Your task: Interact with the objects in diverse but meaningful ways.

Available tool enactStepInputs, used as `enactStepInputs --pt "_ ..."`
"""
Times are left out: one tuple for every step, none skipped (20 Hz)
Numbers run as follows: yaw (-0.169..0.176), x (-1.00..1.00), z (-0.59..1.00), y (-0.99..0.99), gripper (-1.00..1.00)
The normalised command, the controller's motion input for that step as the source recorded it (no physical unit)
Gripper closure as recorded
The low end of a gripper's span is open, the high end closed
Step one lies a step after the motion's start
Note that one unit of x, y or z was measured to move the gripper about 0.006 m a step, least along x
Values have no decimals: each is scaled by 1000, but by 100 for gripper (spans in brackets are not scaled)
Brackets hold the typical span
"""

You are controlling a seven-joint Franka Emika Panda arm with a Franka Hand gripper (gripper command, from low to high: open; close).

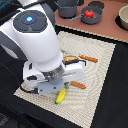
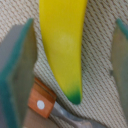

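Note:
A curved yellow banana lies on the woven mat near its front edge. It fills the middle of the wrist view, its green tip pointing at an orange utensil handle. My gripper is open and straddles the banana, with one teal-padded finger on each side and gaps between pads and fruit. In the exterior view the hand sits low over the banana. A round red tomato rests in a dark saucepan at the back. The bread loaf and sausage are hidden.
Two orange-handled utensils lie on the mat by the arm. A dark pot and a tan bowl stand on the brown table behind. The arm's white body covers the mat's middle.

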Motion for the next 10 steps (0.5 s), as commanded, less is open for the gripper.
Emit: enactStepInputs --pt "-12 0 1000 34 -100" --pt "0 -57 1000 174 -100" --pt "0 -151 934 234 -100" --pt "0 -246 834 254 -100" --pt "0 -403 729 309 -100" --pt "0 -474 606 326 -100" --pt "14 -554 471 289 -100" --pt "31 -649 394 263 -100" --pt "40 -777 311 289 -100" --pt "42 -874 260 337 -100"
